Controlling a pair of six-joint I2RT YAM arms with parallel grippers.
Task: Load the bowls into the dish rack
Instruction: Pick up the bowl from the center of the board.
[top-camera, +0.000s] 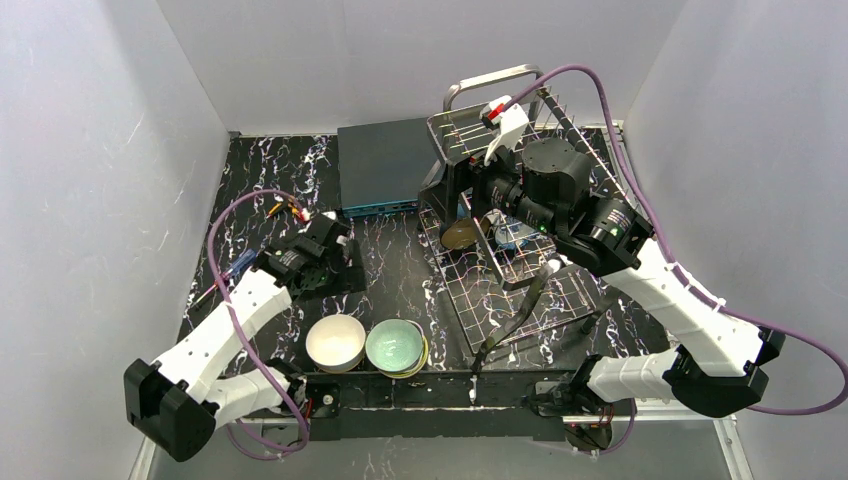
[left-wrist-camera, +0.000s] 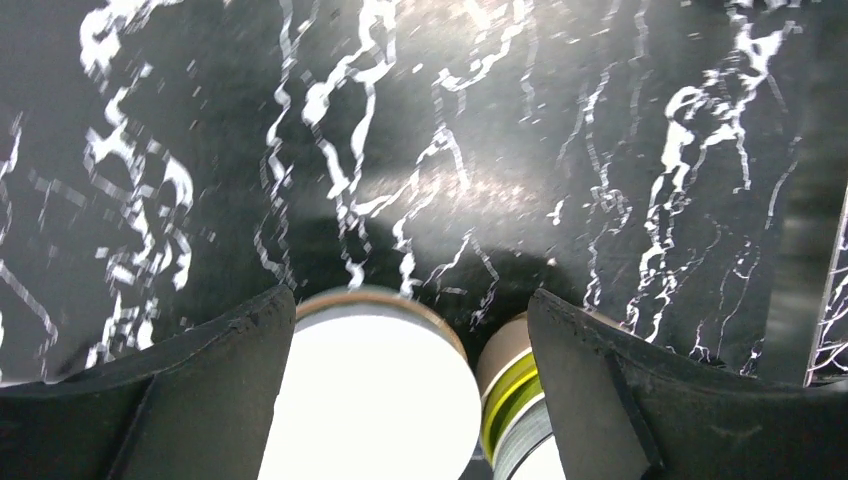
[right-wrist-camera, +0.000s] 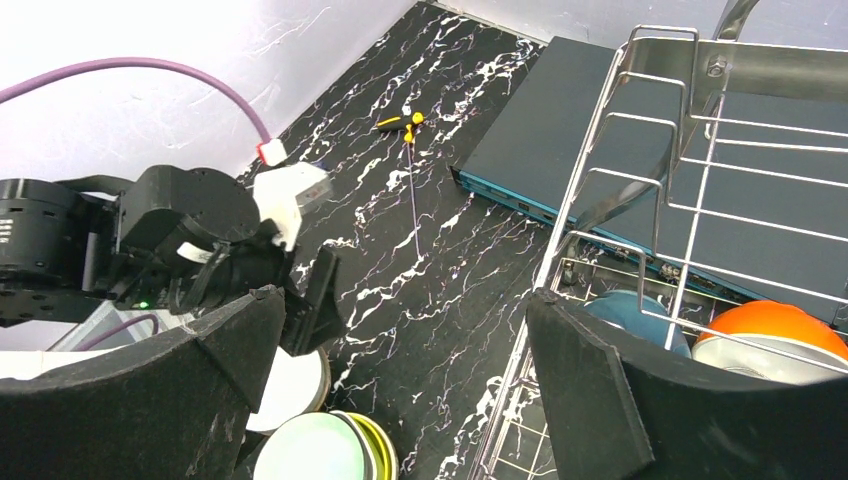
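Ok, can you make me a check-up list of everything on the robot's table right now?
Surface: black table with white veins.
Job's things: white bowl and green bowl stack wait on the table; orange bowl and blue bowl sit in the dish rack.
Clutter: teal box, small yellow tool.
Grippers: left gripper open, near the white bowl; right gripper open, empty.
Cables: purple cables loop over both arms.
Surroundings: plain white walls.

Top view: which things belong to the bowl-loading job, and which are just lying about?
Job: white bowl, pale green bowl stack, dish rack, orange bowl and blue bowl inside it.
Lying about: dark-teal box, small yellow-black object.
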